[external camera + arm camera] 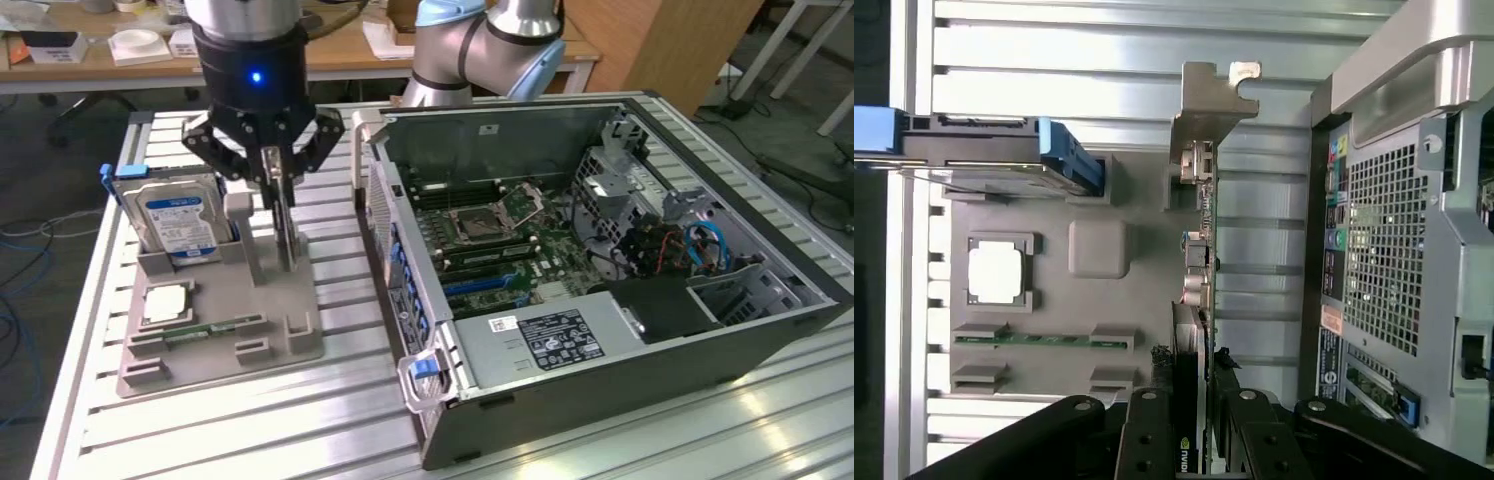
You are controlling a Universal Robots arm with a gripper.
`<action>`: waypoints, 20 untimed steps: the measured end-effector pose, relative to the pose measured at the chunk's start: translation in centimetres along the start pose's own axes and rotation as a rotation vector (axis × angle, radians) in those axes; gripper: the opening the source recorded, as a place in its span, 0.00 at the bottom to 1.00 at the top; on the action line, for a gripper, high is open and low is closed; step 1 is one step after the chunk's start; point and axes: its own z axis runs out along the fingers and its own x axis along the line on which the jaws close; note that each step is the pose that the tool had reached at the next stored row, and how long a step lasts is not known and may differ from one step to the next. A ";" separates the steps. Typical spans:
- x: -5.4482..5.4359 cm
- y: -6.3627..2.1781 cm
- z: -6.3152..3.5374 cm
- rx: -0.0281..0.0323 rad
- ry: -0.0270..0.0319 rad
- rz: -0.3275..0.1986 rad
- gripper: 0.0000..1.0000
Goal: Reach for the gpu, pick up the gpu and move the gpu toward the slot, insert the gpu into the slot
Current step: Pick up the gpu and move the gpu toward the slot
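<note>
Where the gpu (284, 235) sits: on edge at the grey holder (267, 350), left of centre in the exterior view, beside the hard drive (180, 220).
Long axis: runs straight away from the gripper (278, 180) — metal bracket (1206, 110) at the far end.
Gripper: clamped on the gpu.

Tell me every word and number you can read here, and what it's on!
Only one word can be read here.
Blue label on the hard drive: print too small.
Black label on the power supply: too blurred.
White sticker beside that label: too small.
Small sticker on the computer case back: blurred.
gpu: a pale logo mark on its edge, with the word NVIDIA.
</note>
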 end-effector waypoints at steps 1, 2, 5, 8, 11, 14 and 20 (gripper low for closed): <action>0.0 0.02 -0.49 0.0000 -0.0001 0.000 0.26; 0.0 0.04 -0.93 -0.0001 -0.0002 0.000 0.26; 0.0 0.10 -2.28 0.0000 -0.0001 0.000 0.26; 0.0 0.16 -3.67 0.0000 -0.0001 0.000 0.26; 0.0 0.22 -5.01 0.0000 -0.0001 0.000 0.26; 0.0 0.27 -6.37 0.0000 -0.0001 0.000 0.26; 0.0 0.39 -9.09 0.0000 0.0000 0.000 0.26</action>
